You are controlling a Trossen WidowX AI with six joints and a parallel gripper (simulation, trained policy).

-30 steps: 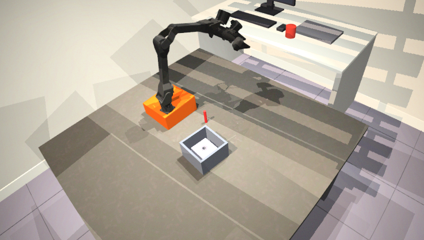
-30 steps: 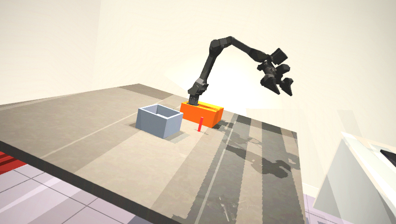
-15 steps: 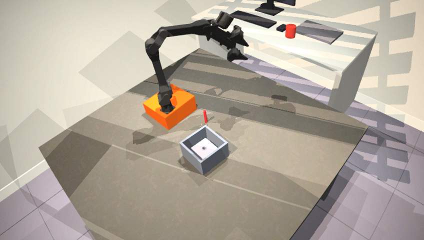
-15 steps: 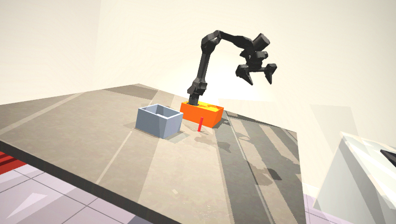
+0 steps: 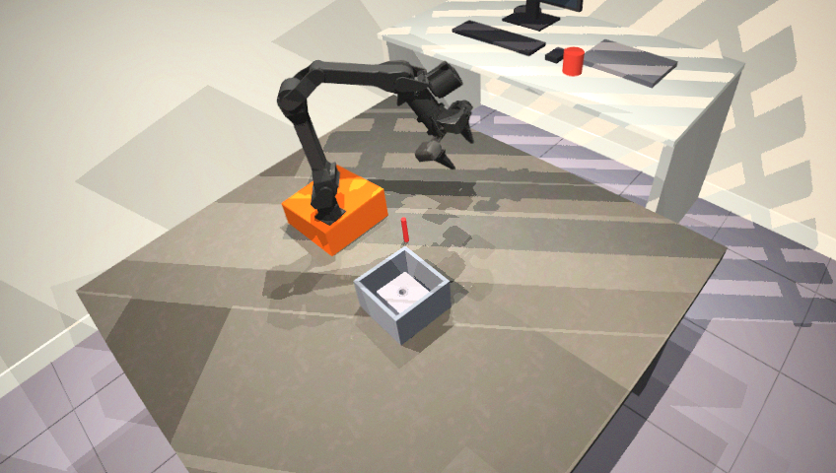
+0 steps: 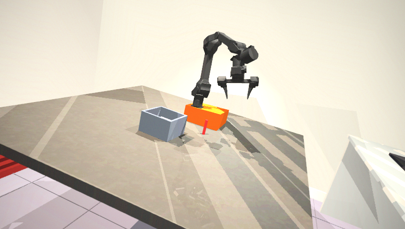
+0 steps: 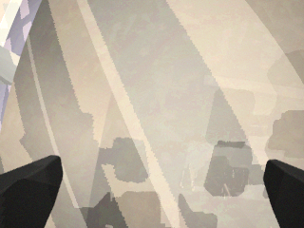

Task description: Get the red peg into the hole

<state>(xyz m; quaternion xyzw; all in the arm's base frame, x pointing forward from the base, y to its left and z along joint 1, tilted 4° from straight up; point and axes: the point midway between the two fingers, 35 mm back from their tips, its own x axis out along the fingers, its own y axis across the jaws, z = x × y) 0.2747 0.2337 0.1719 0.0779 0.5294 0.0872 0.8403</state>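
Walls: plain cream-coloured walls [image 5: 175,34] [image 6: 170,16], meeting at a vertical corner in the exterior view, with a pale skirting strip along the foot in the top view.
Floor: pale lilac square tiles [image 5: 721,398] [image 6: 57,204] with thin dark joint lines.
Desk: a white rectangular desk [image 5: 621,111] [image 6: 335,195] with solid side panels, standing near a wall.
On the desk: a long black keyboard [image 5: 498,37], a small black block-shaped item [image 5: 554,54], a red cylinder [image 5: 573,62], a flat dark-grey rectangular panel [image 5: 632,62], and a black monitor stand [image 5: 530,21] under a partly cropped screen.
Floor edge: a red ridged object [image 6: 9,167], mostly cut off, at the exterior view's left.
Light: bright slanting bands and barred shadows across desk, wall and tiles.
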